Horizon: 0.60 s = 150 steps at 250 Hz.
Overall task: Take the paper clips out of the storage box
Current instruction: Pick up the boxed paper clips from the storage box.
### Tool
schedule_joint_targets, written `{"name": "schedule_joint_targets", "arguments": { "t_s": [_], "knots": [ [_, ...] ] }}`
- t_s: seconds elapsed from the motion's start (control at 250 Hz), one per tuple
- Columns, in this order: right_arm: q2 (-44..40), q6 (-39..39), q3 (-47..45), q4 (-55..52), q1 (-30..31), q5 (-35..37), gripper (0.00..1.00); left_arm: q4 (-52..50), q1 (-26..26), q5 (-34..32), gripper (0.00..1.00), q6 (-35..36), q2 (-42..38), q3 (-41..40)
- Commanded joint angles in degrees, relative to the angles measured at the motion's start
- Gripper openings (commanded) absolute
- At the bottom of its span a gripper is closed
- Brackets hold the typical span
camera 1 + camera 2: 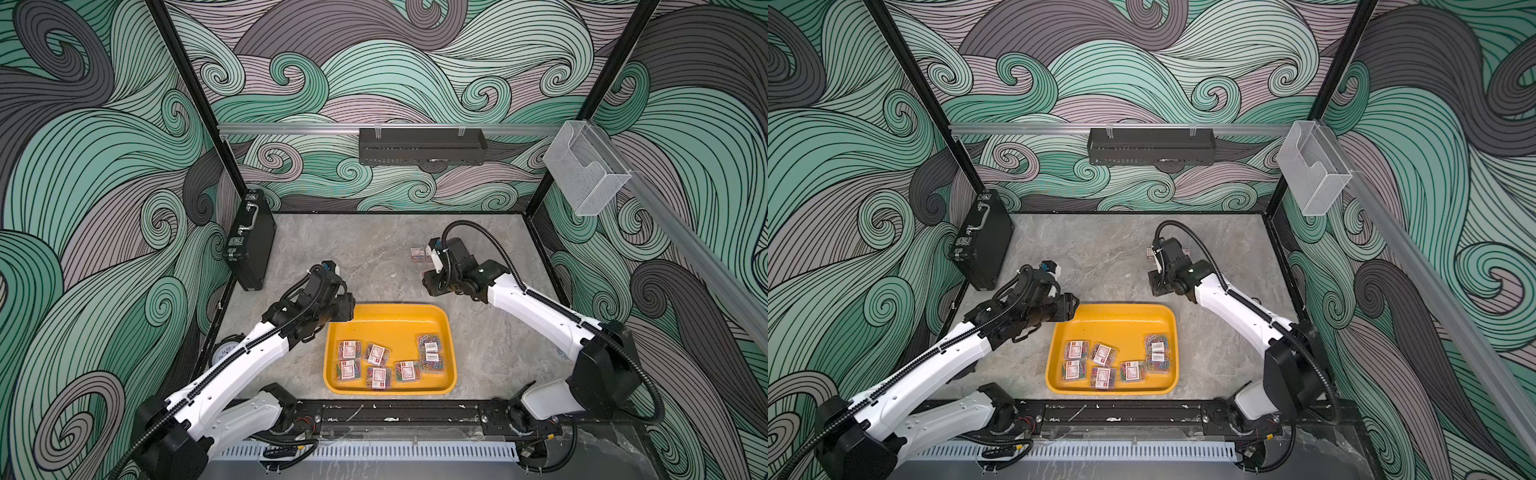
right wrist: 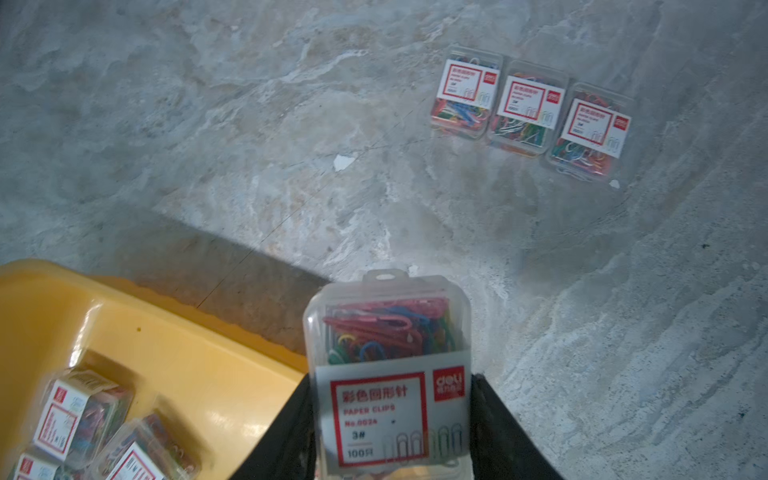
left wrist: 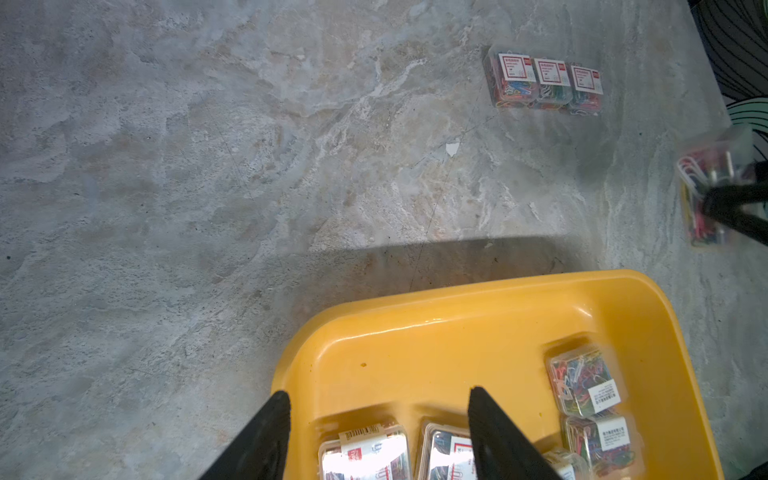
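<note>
The yellow storage box (image 1: 390, 322) lies at the table's front middle, with several clear boxes of paper clips (image 1: 377, 354) in its near half. My left gripper (image 3: 378, 392) hangs open over the tray's far left corner, nothing between its fingers. My right gripper (image 2: 392, 380) is shut on one paper clip box (image 2: 386, 328), held above the table just beyond the tray's far right corner (image 2: 187, 365). Three more labelled boxes (image 2: 528, 108) sit in a row on the table at the back right, also showing as three boxes (image 3: 544, 81) in the left wrist view.
A black briefcase (image 1: 249, 241) leans against the left wall. A black wall basket (image 1: 422, 145) hangs on the back rail and a clear acrylic holder (image 1: 586, 170) on the right rail. A small clock (image 1: 224, 351) lies under my left arm.
</note>
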Motion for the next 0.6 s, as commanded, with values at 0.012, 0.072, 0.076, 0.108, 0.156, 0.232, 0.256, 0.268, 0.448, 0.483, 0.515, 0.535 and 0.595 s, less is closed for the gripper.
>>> {"name": "schedule_joint_targets", "arguments": {
  "t_s": [0.012, 0.072, 0.076, 0.108, 0.156, 0.232, 0.256, 0.268, 0.448, 0.483, 0.515, 0.535, 0.595],
  "knots": [
    [2.4, -1.9, 2.6, -1.9, -3.8, 3.0, 0.43, -2.2, 0.4, 0.4, 0.66, -0.3, -0.8, 1.7],
    [4.2, -2.6, 3.9, -2.0, -6.0, 4.4, 0.43, -2.4, 0.4, 0.4, 0.66, -0.4, -0.8, 1.6],
    [4.3, -2.6, 4.0, -2.1, -6.2, 4.5, 0.43, -2.3, 0.4, 0.4, 0.66, -0.4, -0.8, 1.6],
    [5.5, -3.1, 5.0, -2.5, -7.4, 5.0, 0.43, -2.5, 0.4, 0.4, 0.66, -0.6, -0.9, 1.6],
    [7.2, -3.8, 6.4, -3.1, -9.1, 5.6, 0.43, -2.5, 0.4, 0.4, 0.66, -0.4, -1.0, 1.6],
    [9.8, -4.8, 8.7, -3.3, -11.7, 5.9, 0.43, -2.7, 0.4, 0.4, 0.66, -0.4, -1.2, 1.6],
    [10.7, -5.0, 9.6, -3.3, -12.4, 5.8, 0.43, -2.7, 0.4, 0.4, 0.66, -0.5, -1.3, 1.6],
    [11.2, -5.1, 10.0, -3.3, -12.8, 5.7, 0.43, -2.7, 0.4, 0.4, 0.66, -0.4, -1.4, 1.6],
    [19.4, -6.6, 17.0, -4.1, -17.3, 5.2, 0.43, -3.0, 0.4, 0.4, 0.66, -0.5, -1.8, 1.7],
    [21.2, -6.8, 18.6, -4.5, -17.9, 5.4, 0.43, -3.1, 0.4, 0.4, 0.66, -0.4, -1.9, 1.7],
    [22.6, -7.0, 20.0, -4.9, -18.5, 5.4, 0.43, -3.2, 0.4, 0.4, 0.66, -0.5, -2.0, 1.6],
    [23.5, -7.2, 20.9, -5.0, -18.8, 5.5, 0.43, -3.3, 0.4, 0.4, 0.66, -0.5, -2.2, 1.6],
    [26.0, -7.5, 23.1, -5.3, -19.6, 5.6, 0.43, -3.7, 0.4, 0.3, 0.66, -0.5, -2.6, 1.5]
  ]
}}
